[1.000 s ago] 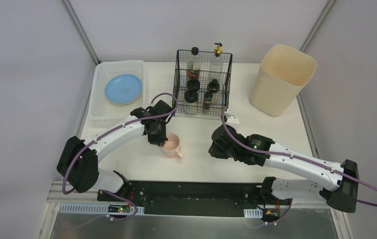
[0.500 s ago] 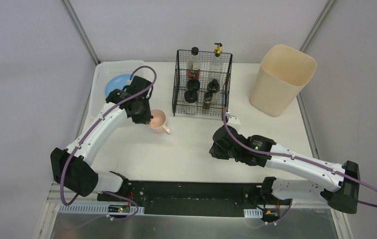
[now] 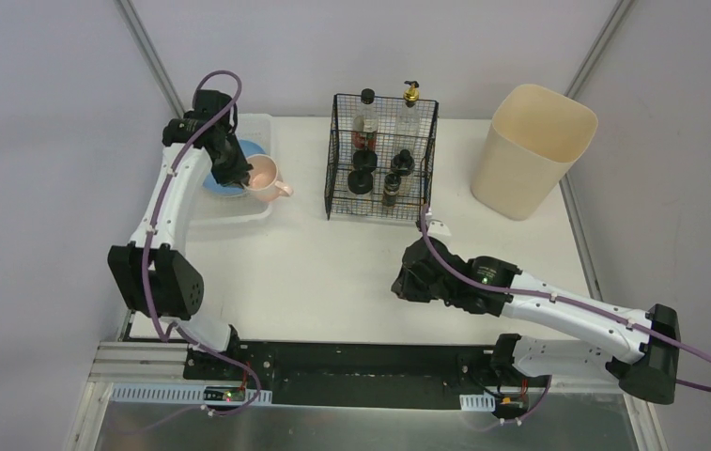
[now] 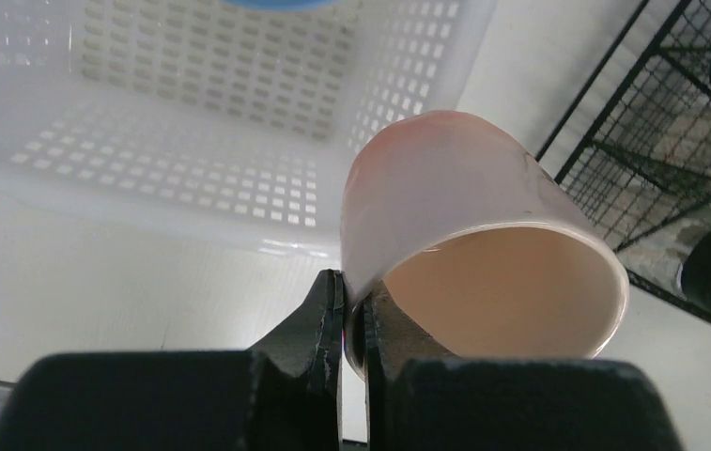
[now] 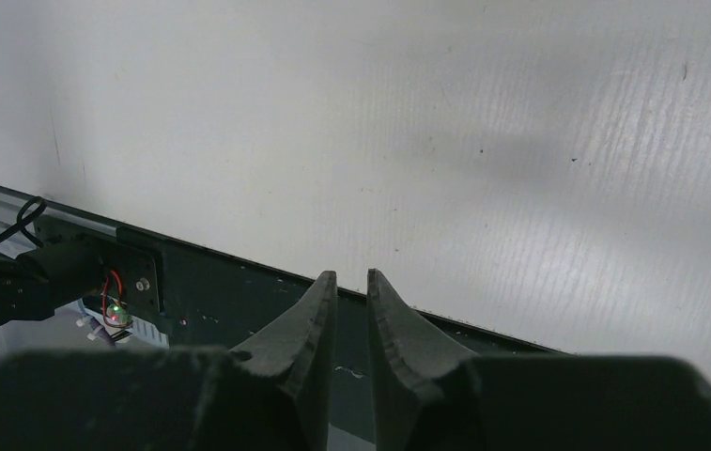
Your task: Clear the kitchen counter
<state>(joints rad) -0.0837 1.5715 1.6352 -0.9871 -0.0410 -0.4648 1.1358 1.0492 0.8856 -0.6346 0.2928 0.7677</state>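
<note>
A pink mug (image 3: 265,177) hangs tilted over the right edge of the translucent white tray (image 3: 229,217) at the back left, and my left gripper (image 3: 244,175) is shut on its rim. In the left wrist view one finger is inside the mug (image 4: 464,216) and one outside, at my left gripper (image 4: 353,303), with the perforated tray (image 4: 145,141) below. A blue plate (image 3: 221,181) lies in the tray, partly hidden by the arm. Low over the kitchen counter (image 3: 332,272), my right gripper (image 3: 406,282) is open by a narrow gap and holds nothing; its fingers (image 5: 351,278) stop short of the front edge of the counter (image 5: 426,113).
A black wire basket (image 3: 384,155) with several bottles and jars stands at the back middle, close to the right of the mug; it also shows in the left wrist view (image 4: 671,141). A tall cream bin (image 3: 530,150) stands back right. A small white part of my right arm shows by the basket's front right corner.
My left arm has lifted the pink mug from the counter's middle and carried it back and left over the tray. The right arm has barely moved.
</note>
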